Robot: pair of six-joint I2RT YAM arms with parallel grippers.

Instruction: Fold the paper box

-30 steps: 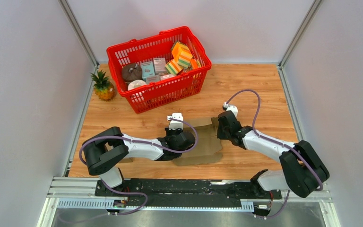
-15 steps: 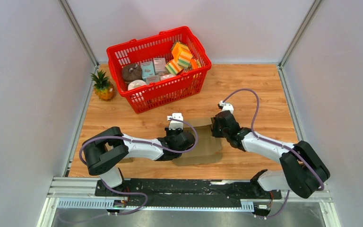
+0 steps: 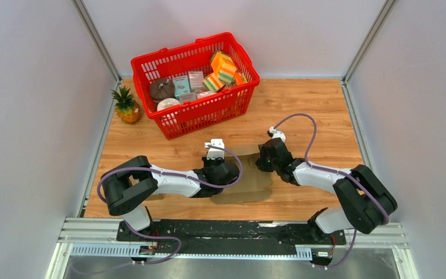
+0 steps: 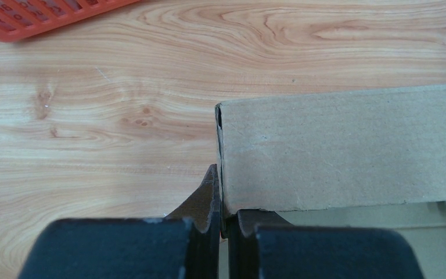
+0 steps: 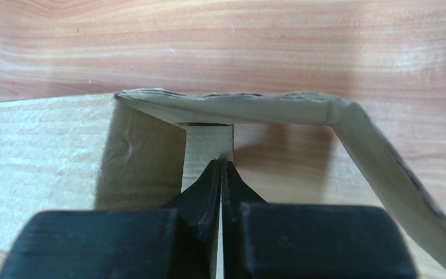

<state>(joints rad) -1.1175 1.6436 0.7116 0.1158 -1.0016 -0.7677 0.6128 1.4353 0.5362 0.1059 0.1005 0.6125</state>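
Top external view puts the paper box [image 3: 254,179] on the table [image 3: 319,110], around the middle and toward the near edge, between my two arms. The red basket [image 3: 194,81] and the pineapple [image 3: 126,106] sit far and to the left, well apart from it. My left gripper [image 3: 226,172] is at the box's left end, and my right gripper [image 3: 263,159] is at its far right corner.

Through the left wrist camera, my left fingers are pressed almost together. The edge of an upright cardboard wall [image 4: 348,151] runs down into the slit between them, so I judge I am pinching it. That probably holds the wall standing and anchors the box while my other hand works.

Through the right wrist camera, my right fingers are also closed to a sliver. Their tips sit inside a pocket made by a raised far wall [image 5: 226,107] and a loose flap [image 5: 389,168] slanting off to the right. Whether any card is caught between them I cannot tell. I take it they go in as a closed wedge, to press a flap or crease that corner. The box looks only partly formed, its flaps not yet tucked.
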